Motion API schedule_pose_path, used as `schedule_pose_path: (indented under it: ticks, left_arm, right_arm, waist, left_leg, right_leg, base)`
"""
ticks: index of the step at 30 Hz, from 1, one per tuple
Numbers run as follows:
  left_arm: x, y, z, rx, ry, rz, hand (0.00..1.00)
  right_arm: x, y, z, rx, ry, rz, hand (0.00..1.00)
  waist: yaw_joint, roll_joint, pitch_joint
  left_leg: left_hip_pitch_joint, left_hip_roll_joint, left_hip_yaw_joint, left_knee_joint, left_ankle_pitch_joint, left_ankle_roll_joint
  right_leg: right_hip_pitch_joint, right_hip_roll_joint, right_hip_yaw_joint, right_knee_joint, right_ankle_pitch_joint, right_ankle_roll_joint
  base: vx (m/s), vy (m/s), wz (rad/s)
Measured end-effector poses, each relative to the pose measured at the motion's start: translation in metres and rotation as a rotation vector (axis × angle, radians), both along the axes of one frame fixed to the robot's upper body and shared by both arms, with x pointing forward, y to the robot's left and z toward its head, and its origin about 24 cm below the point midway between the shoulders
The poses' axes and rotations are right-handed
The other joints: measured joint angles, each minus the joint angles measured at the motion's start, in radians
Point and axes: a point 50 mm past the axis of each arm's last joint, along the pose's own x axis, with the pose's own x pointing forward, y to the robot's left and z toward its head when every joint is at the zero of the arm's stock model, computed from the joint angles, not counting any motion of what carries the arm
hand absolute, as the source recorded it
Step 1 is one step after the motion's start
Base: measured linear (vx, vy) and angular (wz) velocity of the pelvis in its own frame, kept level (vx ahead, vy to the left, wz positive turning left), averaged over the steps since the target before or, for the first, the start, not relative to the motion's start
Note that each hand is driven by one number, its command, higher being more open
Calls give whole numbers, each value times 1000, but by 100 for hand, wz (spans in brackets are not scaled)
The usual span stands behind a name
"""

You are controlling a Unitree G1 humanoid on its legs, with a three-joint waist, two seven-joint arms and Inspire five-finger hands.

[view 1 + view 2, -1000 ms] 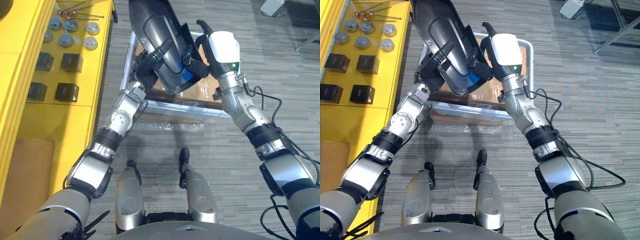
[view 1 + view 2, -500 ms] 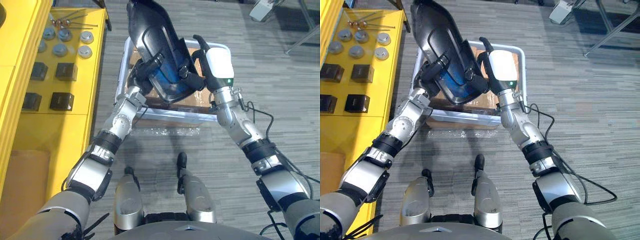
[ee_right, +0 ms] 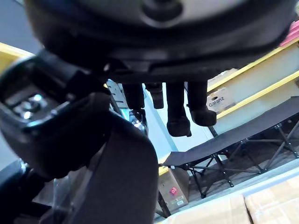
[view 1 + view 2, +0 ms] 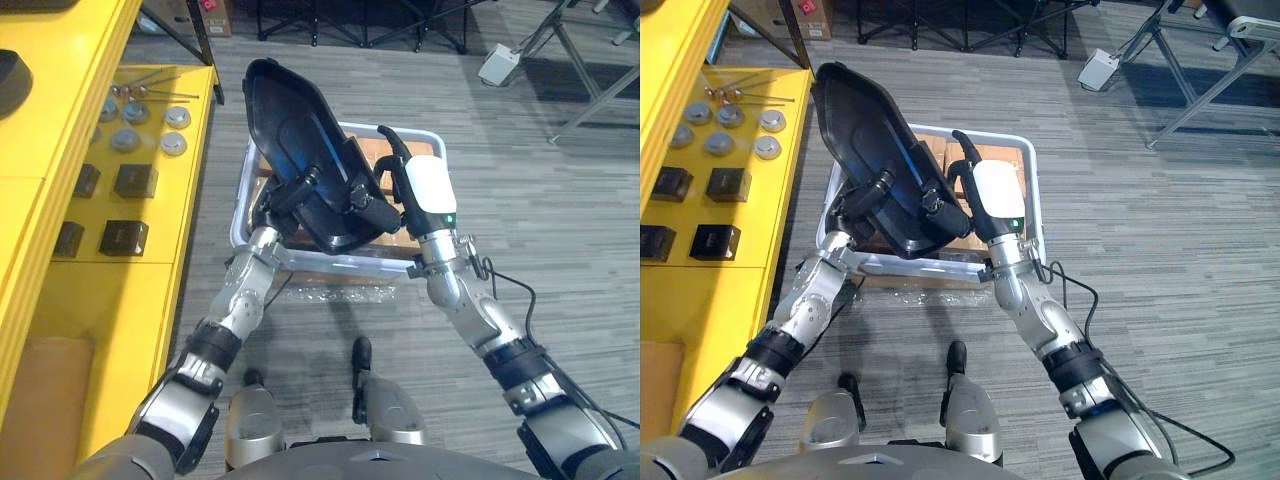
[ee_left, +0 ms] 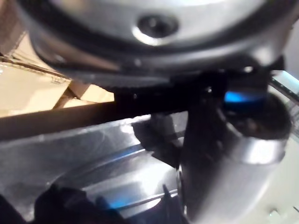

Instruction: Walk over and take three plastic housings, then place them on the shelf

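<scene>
Holding plastic housing (image 4: pixel 300 150) over bin (image 4: pixel 330 263)

Housing (image 4: pixel 300 140) covers most of the bin's (image 4: pixel 330 266) inside. Boxes (image 4: pixel 372 150) in it show in bits at far & near ends, so no. can't be told. Left hand (image 4: pixel 275 205): palm behind housing, finger parts lie over its inner face. Left wrist view blurred at close range: dark shapes, pale box corner (image 5: pixel 28 88), rest can't be sorted. Shelf (image 4: pixel 60 300) cut off by left edge. Round parts (image 4: pixel 177 117) & thin rods (image 4: pixel 150 92) on it too small to say what they are. Black thing (image 4: pixel 12 80) on upper level cut by edge.
</scene>
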Motion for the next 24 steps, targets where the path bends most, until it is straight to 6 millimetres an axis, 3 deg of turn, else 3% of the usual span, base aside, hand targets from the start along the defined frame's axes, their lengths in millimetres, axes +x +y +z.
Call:
schedule_pose_path:
  ticks: [4, 8, 13, 16, 24]
  left_arm:
    - [-18, -2, -3, 9, -7, 42, 0]
    - [-34, -6, 2, 71, -46, 81, 0]
    - [-52, -13, 5, 243, -107, 154, 0]
    - [-56, -8, 3, 382, -125, 250, 0]
    - [-74, 25, -6, 763, -162, 616, 0]
  right_arm:
    - [-18, 1, -10, 129, 29, 1, 100]
    - [-30, 1, -10, 246, 44, 31, 100]
    - [-39, 1, -7, 506, 94, 43, 100]
    - [-43, -11, -12, 681, 190, 57, 100]
    - [-67, -23, -19, 1264, 375, 470, 100]
  waist:
    - [7, 26, -73]
    - [18, 30, -109]
    - [18, 37, -151]
    - [18, 39, -172]
    - [0, 42, -193]
  left_leg:
    - [36, -13, -11, -53, 18, -2]
    - [60, -24, -15, -102, 42, -5]
    - [71, -29, -20, -132, 61, -7]
    - [76, -29, -16, -134, 62, -7]
    - [85, -30, -5, -151, 67, -9]
  right_leg:
    - [35, -6, -22, -28, -2, -2]
    - [44, -10, -35, -37, -8, -4]
    - [46, -14, -46, -36, -9, -3]
    - [46, -14, -45, -35, -9, -3]
    - [41, -13, -36, -35, -10, -2]
  base:
    - [12, 1, 8]
    - [-24, -15, 6]
    - [-29, -7, 4]
    - [-32, 11, -5]
    - [-5, 4, -3]
